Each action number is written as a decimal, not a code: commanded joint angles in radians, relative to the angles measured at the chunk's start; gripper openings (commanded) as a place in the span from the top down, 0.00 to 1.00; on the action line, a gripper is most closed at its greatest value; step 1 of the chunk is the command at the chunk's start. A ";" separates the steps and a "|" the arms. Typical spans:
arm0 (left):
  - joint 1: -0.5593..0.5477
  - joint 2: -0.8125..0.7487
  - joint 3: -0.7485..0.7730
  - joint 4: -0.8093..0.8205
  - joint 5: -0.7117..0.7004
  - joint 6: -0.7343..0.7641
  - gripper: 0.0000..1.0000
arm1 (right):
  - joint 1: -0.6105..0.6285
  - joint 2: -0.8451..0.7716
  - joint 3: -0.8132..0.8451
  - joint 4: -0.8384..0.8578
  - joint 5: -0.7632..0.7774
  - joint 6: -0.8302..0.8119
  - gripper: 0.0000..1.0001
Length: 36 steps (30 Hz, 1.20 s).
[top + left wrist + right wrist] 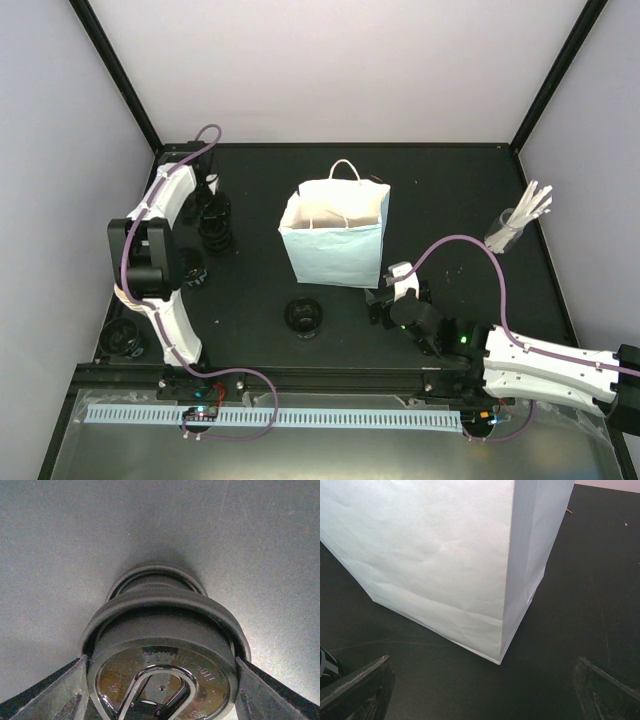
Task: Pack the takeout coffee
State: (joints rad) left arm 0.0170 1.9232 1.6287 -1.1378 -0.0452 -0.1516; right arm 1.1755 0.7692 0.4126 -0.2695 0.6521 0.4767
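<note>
My left gripper [213,212] is at the far left of the table, over a cluster of black round lids [215,232]. In the left wrist view its fingers [70,690] press both sides of a glossy black lid [165,630]. The lower part of the same black thing shows right behind it. More black-lidded cups stand at the front middle [303,317], by the left arm [190,268] and at the front left corner [125,338]. My right gripper [382,300] is open and empty, just short of the bag's near right corner. I cannot make out the brown carrier; the cups' sides are black.
The light-blue paper bag [335,250] stands open mid-table, its near corner [500,605] close ahead of the right gripper [482,685]. A clear glass of white sticks [515,225] stands at the far right. Black frame posts line the table's edges.
</note>
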 commanded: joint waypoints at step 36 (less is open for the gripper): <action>-0.652 -1.001 -0.596 0.106 0.241 -0.270 0.26 | -0.005 -0.001 0.020 -0.019 -0.032 -0.008 0.00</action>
State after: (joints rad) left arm -0.5602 0.9493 1.0584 -1.1057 0.1608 -0.3733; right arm 1.1755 0.7750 0.4126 -0.2710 0.6395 0.4694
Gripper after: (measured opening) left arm 0.753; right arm 1.000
